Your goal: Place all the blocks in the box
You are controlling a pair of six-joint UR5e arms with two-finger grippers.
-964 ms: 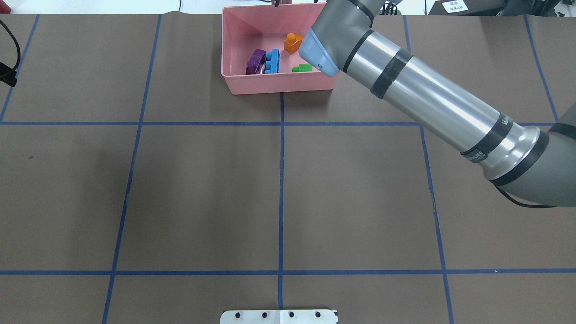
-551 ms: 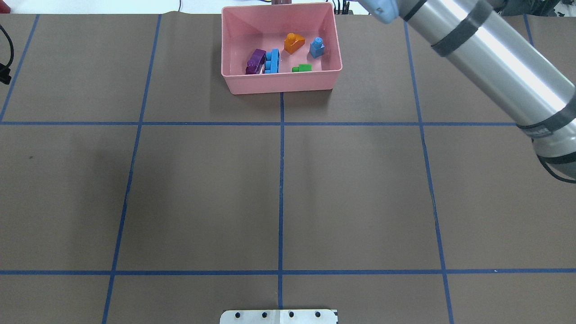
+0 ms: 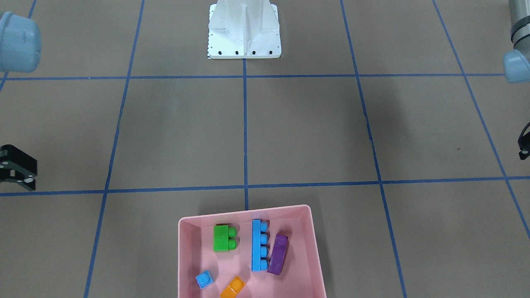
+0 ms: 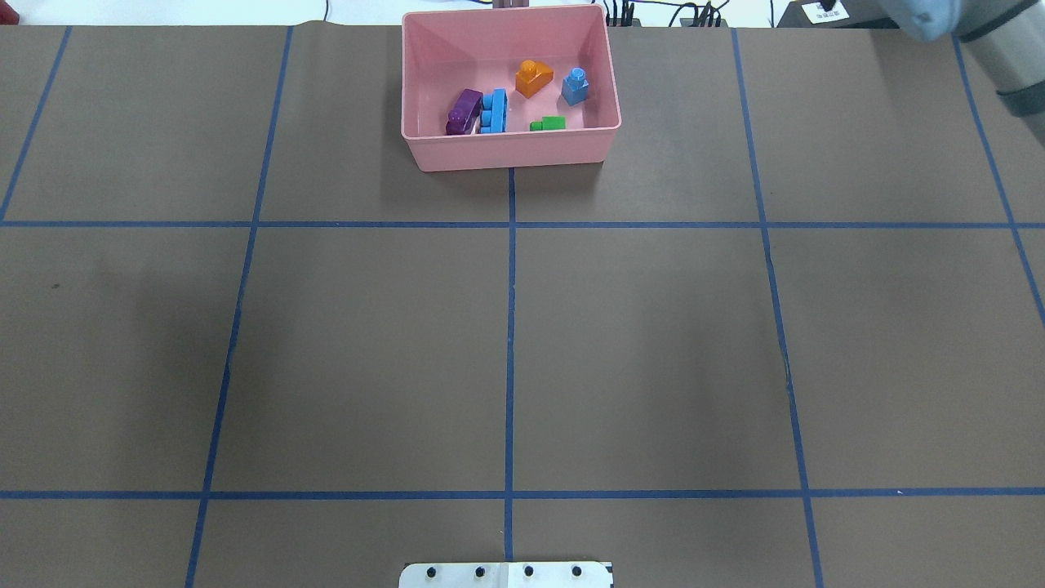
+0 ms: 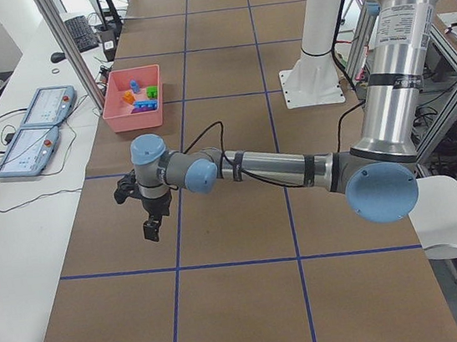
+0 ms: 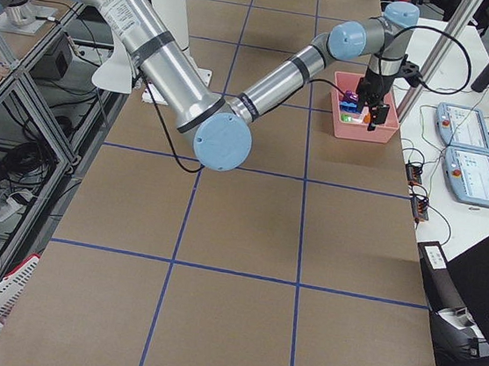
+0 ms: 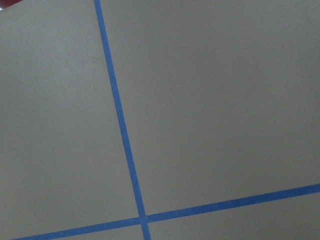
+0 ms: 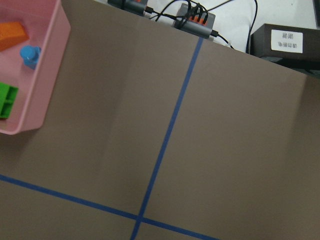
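Observation:
The pink box [image 4: 506, 152] stands at the table's far edge. In it lie the long purple brick [image 4: 464, 110], the long blue brick [image 4: 494, 110], the orange sloped brick [image 4: 532, 77], the tiny blue cube [image 4: 575, 86] and the green brick [image 4: 549, 124]. The front view shows the box [image 3: 248, 210] with the same bricks. My right gripper [image 3: 16, 169] hangs to the right of the box; only part of it shows, but it is open. My left gripper [image 5: 151, 219] hovers over bare table at the far left; it is open.
The white metal base [image 4: 506, 574] sits at the near edge. Cables and a power strip [image 8: 190, 20] lie beyond the far edge. Two tablets [image 5: 36, 120] lie on the side bench. My right arm's wrist [image 4: 939, 16] shows at the top right corner.
My right arm has swung from over the box to the right, almost out of the overhead view. The tiny blue cube, hidden under the arm at first, lies in the box.

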